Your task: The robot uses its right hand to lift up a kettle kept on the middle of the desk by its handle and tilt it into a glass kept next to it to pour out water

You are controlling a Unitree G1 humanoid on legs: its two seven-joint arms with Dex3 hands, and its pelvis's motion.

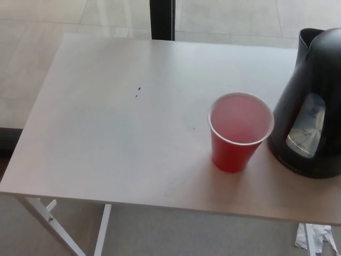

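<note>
Pale floor tiles lay behind a light desk that filled most of the head view. Neither robot hand showed in the picture, so nobody could tell if they were open or closed, or if one held the kettle. A black kettle stood upright on the desk at the right edge of the picture, partly cut off. It had a clear water window on its side. A red cup stood upright just beside the kettle, on its left, and the 2 looked very close or touching. 2 tiny dark specks sat on the desk, well apart from the cup. A black post stood behind the desk. White desk legs showed below.
</note>
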